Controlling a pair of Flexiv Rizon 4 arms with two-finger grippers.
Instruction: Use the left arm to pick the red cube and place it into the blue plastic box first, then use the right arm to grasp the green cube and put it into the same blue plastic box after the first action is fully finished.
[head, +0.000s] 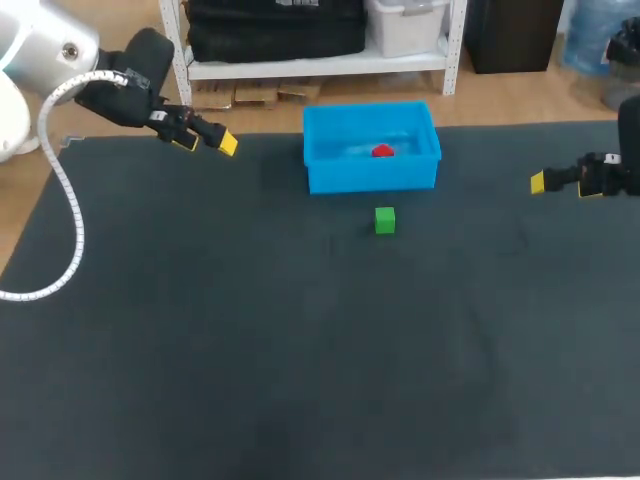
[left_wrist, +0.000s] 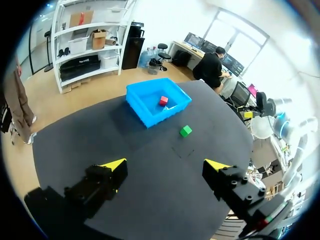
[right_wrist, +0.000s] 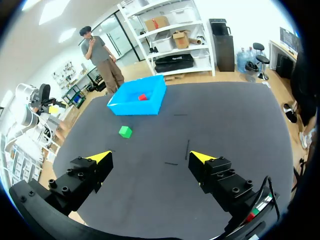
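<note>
Head view first: the red cube (head: 382, 151) lies inside the blue plastic box (head: 370, 180), on its floor, just to the 3 o'clock side of the middle. The box stands at the 12 o'clock end of the dark table mat (head: 300, 350). The green cube (head: 385, 220) sits out on the mat at 6 o'clock from the box, near its front wall but not touching it.

Over at 9 o'clock from the box, well apart from it, the left gripper (head: 207, 141) hangs above the mat's far corner. Its wrist view shows both yellow tips spread wide with nothing between them, and the box and green cube lie well ahead.

Across at 3 o'clock from the box, near the mat's edge, is the right gripper (head: 562, 183), also well apart from both cubes. From its wrist camera the fingers stand wide apart and hold nothing. The green cube lies ahead of them on bare mat, and the box with the red cube inside is just beyond it.
</note>
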